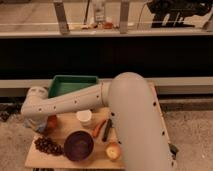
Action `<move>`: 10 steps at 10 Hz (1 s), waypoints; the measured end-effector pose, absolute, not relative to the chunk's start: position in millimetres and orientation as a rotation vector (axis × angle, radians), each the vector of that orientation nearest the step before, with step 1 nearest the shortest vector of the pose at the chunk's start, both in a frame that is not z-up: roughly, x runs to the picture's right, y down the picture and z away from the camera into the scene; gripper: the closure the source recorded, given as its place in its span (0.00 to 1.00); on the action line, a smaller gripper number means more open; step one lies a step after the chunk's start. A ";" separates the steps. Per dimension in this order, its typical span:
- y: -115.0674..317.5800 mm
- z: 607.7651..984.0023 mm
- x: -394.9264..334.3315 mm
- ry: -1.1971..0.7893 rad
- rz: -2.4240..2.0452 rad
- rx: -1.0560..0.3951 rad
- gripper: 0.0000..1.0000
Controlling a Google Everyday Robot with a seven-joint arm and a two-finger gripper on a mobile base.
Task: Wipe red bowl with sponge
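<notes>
Behind the low wooden table [65, 127] runs a dark wall band with a pale ledge above it, and grey floor lies on either side.

The single camera view looks down on the tabletop. The robot's big white arm [90, 100] sweeps in from the bottom edge, right of centre, across the middle to the left edge, where its wrist bends down. The gripper [41, 126] hangs below the wrist at the left edge, mostly hidden by it, so I cannot tell whether it is apart or closed. The red bowl [52, 121] shows only as a reddish sliver just beside the gripper, near the left edge and forward of the green tray [72, 85] in the back left corner. The sponge shows only as a pale blue edge at the gripper, mostly hidden by the wrist.

A white cup [84, 117] stands mid-table. A purple bowl [78, 145] sits at the front edge with grapes [47, 146] toward the front left corner.

The bowl is small and close to the left edge. Too much sideways push could slide it off the table or into the grapes. If the sponge is held loosely, it may slip out.
</notes>
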State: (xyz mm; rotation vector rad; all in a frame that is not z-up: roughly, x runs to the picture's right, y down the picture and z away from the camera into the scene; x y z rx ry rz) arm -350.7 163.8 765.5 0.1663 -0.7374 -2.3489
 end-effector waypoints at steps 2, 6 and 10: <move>160.0 764.5 -335.0 -0.690 -2.340 0.110 1.00; 147.6 778.2 -308.1 -0.667 -2.298 0.051 1.00; 128.2 793.4 -302.1 -0.649 -2.278 0.087 1.00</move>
